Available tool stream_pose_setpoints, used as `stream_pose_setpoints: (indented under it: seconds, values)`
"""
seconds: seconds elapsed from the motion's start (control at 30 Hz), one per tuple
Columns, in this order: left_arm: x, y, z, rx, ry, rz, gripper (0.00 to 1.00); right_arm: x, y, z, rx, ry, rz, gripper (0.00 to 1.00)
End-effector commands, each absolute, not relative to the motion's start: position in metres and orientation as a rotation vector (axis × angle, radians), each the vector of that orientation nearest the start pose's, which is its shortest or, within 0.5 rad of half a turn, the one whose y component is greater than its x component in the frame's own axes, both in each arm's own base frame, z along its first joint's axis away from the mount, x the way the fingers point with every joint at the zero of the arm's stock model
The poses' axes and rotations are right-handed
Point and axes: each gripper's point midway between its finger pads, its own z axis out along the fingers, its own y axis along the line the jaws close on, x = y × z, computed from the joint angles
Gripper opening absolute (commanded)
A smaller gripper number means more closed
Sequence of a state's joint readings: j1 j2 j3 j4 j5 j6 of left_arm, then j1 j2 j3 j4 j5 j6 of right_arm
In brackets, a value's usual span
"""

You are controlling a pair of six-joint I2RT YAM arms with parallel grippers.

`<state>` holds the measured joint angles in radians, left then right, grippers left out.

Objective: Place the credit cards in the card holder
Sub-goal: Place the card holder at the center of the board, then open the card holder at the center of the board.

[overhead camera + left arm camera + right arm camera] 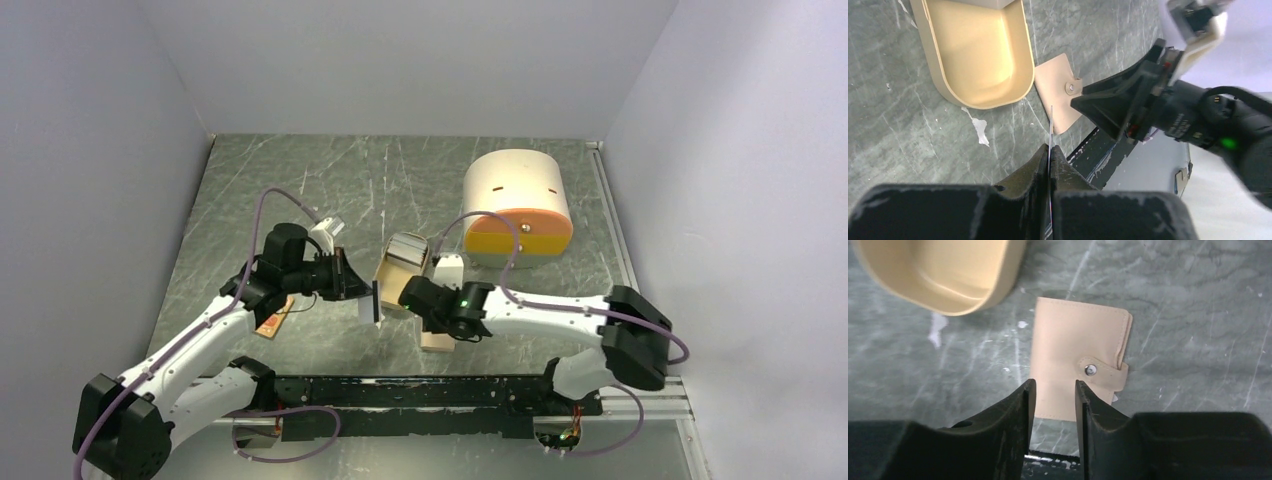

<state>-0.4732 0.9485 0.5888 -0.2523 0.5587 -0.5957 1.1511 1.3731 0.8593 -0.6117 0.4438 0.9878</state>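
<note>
Closed beige card holder, snap-fastened

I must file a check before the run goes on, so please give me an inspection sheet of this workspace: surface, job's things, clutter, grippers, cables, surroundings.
Surface: dark marbled table, white scuffs and chips.
Job's things: one card held edge-on, colour cannot be told; card holder lying flat, snapped shut; second card not identified.
Clutter: tan tray beside the holder, a grey item at its far end; cream box with orange front; orange-red piece under the left arm.
Grippers: left gripper shut on the card; right gripper open above the holder.
Cables: purple cable looping along each arm.
Surroundings: plain pale walls; black rail at the near edge.
</note>
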Motion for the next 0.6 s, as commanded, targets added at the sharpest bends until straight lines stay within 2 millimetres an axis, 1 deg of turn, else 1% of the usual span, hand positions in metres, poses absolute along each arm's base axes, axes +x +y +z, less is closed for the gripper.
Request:
stream_pose_setpoints:
  seconds: [0.0, 0.1, 0.23, 0.33, 0.43, 0.5, 0.57]
  values:
    - [0.182, -0.229, 0.155, 0.239, 2.305, -1.247, 0.09, 0.158, 0.233, 0.05, 0.026, 2.546, 0.0, 0.37]
    - [0.181, -0.227, 0.153, 0.241, 2.307, -1.239, 0.09, 0.162, 0.234, 0.044, -0.034, 2.527, -0.078, 0.36]
    - [0.178, -0.227, 0.15, 0.235, 2.306, -1.247, 0.09, 0.169, 0.231, 0.043, -0.086, 2.495, -0.181, 0.36]
    - [0.18, -0.224, 0.143, 0.21, 2.322, -1.213, 0.09, 0.171, 0.232, 0.037, -0.114, 2.487, -0.187, 0.36]
    - [0.189, -0.221, 0.14, 0.189, 2.329, -1.163, 0.09, 0.172, 0.235, 0.03, -0.14, 2.485, -0.171, 0.32]
    - [0.194, -0.223, 0.139, 0.179, 2.33, -1.161, 0.09, 0.171, 0.233, 0.023, -0.146, 2.486, -0.175, 0.3]
    - [0.195, -0.228, 0.141, 0.183, 2.323, -1.195, 0.09, 0.171, 0.228, 0.019, -0.151, 2.485, -0.201, 0.27]
